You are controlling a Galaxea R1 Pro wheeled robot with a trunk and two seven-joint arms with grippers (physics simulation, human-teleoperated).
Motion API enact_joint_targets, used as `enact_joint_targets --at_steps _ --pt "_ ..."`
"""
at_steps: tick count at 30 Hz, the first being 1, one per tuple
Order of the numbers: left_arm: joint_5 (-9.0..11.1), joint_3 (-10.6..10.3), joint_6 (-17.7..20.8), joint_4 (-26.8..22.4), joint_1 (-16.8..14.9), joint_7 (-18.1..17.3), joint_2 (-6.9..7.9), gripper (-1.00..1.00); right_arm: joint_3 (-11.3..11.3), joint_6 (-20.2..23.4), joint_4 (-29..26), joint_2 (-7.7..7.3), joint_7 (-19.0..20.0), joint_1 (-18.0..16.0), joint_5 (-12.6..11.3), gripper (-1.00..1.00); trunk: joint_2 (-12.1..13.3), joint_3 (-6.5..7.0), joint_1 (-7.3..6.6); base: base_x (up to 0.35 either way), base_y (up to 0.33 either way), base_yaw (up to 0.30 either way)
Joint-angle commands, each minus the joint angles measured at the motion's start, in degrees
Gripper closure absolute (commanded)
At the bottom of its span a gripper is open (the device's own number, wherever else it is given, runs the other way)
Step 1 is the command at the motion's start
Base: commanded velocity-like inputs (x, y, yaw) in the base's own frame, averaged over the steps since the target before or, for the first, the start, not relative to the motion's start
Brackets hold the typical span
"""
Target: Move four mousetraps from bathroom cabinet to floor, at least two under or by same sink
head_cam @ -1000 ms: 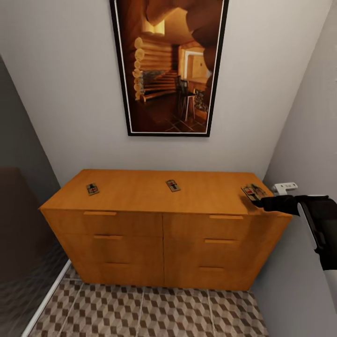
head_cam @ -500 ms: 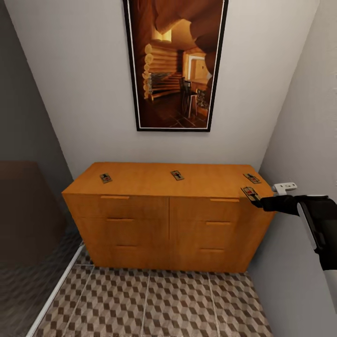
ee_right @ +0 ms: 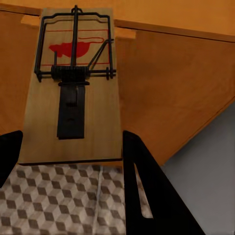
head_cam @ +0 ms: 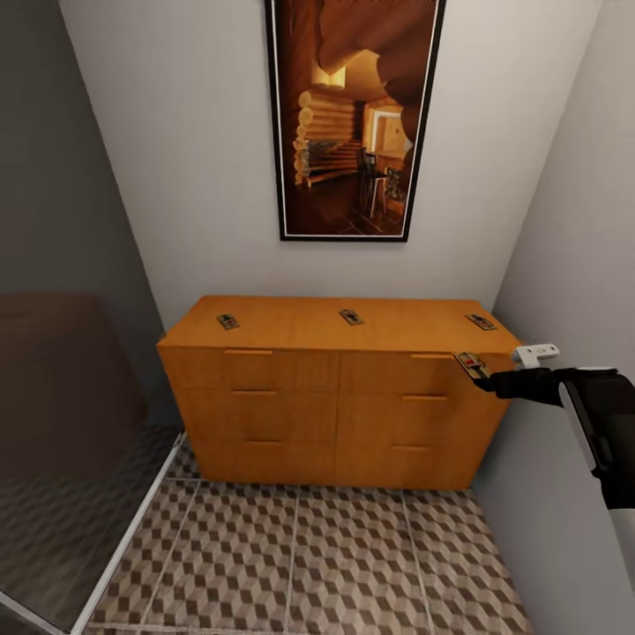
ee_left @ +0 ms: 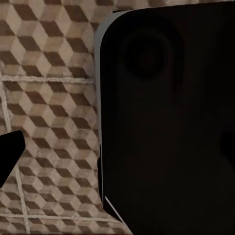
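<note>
The patterned floor of brown, beige and cream cube-printed tiles [head_cam: 335, 564] is seen nearest, stretching up to the foot of the orange wooden cabinet with six drawer fronts [head_cam: 335, 414]. In front of the cabinet's right end, off its top, a flat brown wooden mousetrap with dark wire and a red mark [head_cam: 471, 363] is gripped at its near end by the black right gripper [head_cam: 490, 381]; in the right wrist view the trap [ee_right: 72, 88] is seen clamped between the two dark fingers [ee_right: 147, 186], held over the floor tiles. Whether the left gripper [ee_left: 10, 156] is parted or closed cannot be told from the dark shapes over the tiles. Three more traps are seen lying on the cabinet top: left [head_cam: 227, 321], middle [head_cam: 350, 317] and right [head_cam: 481, 322]. Behind, a dark-framed picture of a log interior [head_cam: 353, 119] is hung on the pale wall.
</note>
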Motion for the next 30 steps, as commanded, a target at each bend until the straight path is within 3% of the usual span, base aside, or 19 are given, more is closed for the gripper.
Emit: enact_joint_targets --at_steps 1,11,18,30 --pt "0.0 0.0 -0.3 0.1 0.0 0.0 0.0 -1.0 0.0 0.3 0.0 0.04 0.5 0.0 0.3 1.0 0.0 -0.04 -0.02 -0.223 0.231 0.0" --pt "0.0 0.0 -0.3 0.1 0.0 0.0 0.0 -1.0 0.3 0.0 0.6 0.28 0.4 0.0 0.3 1.0 0.0 -0.04 -0.02 -0.155 0.155 0.0" --pt "0.0 0.0 -0.3 0.1 0.0 0.0 0.0 -1.0 0.4 -1.6 6.8 0.48 0.6 0.0 0.2 1.0 0.0 -0.04 -0.02 -0.016 0.015 0.0" --pt "0.0 0.0 -0.3 0.1 0.0 0.0 0.0 -1.0 0.4 -20.8 27.0 0.9 0.6 0.0 0.2 1.0 0.0 -0.04 -0.02 -0.001 0.001 0.0"
